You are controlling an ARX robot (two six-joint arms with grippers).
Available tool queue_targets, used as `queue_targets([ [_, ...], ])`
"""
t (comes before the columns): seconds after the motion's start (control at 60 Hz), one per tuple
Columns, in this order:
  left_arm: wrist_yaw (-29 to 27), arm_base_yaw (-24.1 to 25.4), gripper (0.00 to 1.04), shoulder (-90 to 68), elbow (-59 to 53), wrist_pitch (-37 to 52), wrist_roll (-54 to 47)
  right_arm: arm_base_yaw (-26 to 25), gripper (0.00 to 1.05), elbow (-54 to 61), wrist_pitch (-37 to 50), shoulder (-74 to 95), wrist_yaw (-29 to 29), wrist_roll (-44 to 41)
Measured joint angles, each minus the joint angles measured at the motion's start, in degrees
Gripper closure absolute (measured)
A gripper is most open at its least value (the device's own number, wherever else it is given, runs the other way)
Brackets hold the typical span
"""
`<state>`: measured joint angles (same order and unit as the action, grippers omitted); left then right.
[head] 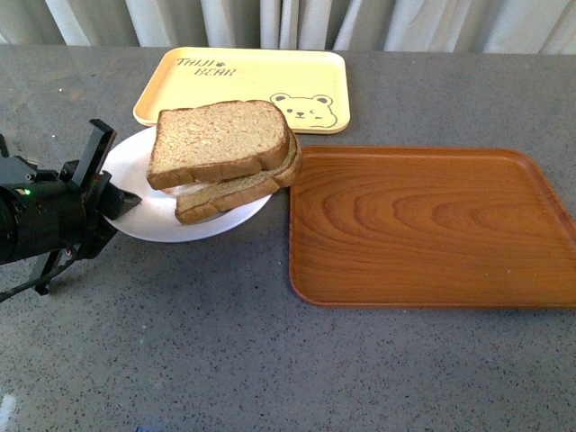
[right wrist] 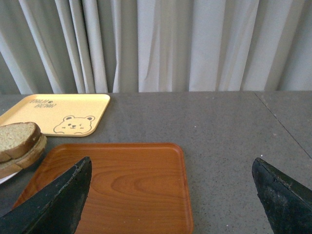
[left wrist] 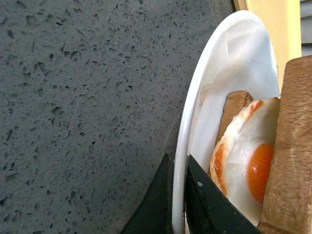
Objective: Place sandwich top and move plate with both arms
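We have the sandwich top [head: 220,139] on, left pincer [left wrist: 178,158] pinching the plate [head: 148,220] rim, right pincer [right wrist: 170,163] spread wide; move not yet done.

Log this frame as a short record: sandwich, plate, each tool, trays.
sandwich: top slice lies over the egg and lower slice, slightly askew
plate: on the table, beside the wooden tray
left tool: closed on the plate's rim
right tool: open, empty, facing the wooden tray
yellow tray: behind the plate
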<state>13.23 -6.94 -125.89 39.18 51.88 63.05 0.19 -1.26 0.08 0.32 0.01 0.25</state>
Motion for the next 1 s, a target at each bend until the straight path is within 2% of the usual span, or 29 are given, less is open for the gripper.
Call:
queue_targets([
  [0.15,1.07,0.48,1.02,0.15,-1.73,3.96,0.22,0.0,0.09,0.0,0.0,0.0,0.0,-0.02],
  [0.433,1.79,0.68,1.02,2.47,-4.35,4.52,1.4,0.0,0.09,0.0,0.0,0.0,-0.02,-0.02],
  [0.717,2.05,0.0,1.02,7.67,-3.63,-0.74,0.28,0.0,0.09,0.0,0.0,0.0,-0.02,-0.02],
  [1.0,2.99,-0.9,1.02,9.16,5.14,-9.01,-2.47,0.0,0.09,0.0,0.0,0.0,0.0,0.0],
])
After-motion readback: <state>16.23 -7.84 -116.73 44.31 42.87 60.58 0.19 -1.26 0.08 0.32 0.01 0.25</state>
